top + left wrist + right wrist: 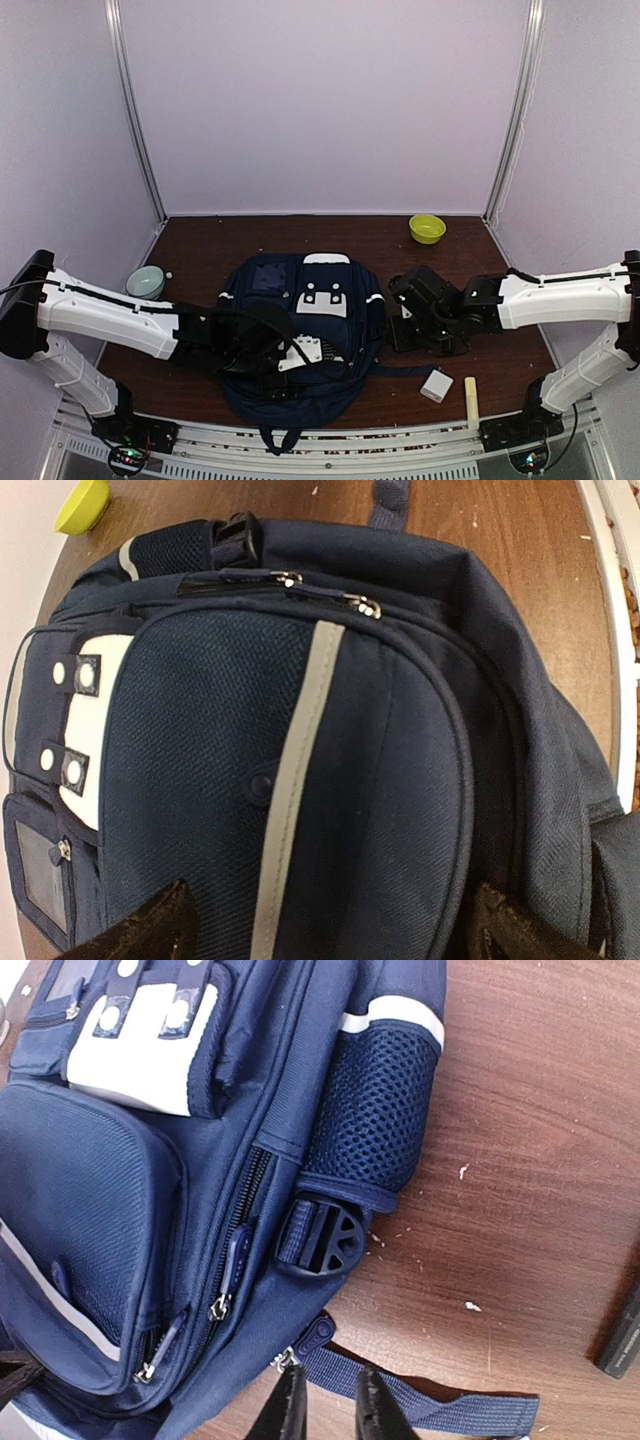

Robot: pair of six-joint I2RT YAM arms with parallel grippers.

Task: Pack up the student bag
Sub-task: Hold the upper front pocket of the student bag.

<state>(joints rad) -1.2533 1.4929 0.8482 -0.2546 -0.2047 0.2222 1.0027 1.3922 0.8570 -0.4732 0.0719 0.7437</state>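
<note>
Nearest, the left gripper (pixel 330 925) stood spread wide over the student bag (pixel 380 780), holding nothing. The right gripper (pixel 328 1400) was parted narrowly above a woven strap (pixel 450 1405), pinching nothing. The navy fabric bag lay flat on the wooden table (pixel 200 240), its mesh pocket (pixel 375 1110) and plastic buckle (pixel 325 1240) facing right. Farther back sat a round yellow-green bowl (pixel 427 228).

Pale lilac walls (pixel 320 100) on three sides; white corner posts (pixel 137 120); dark brown wooden table (pixel 200 240); even light.
</note>
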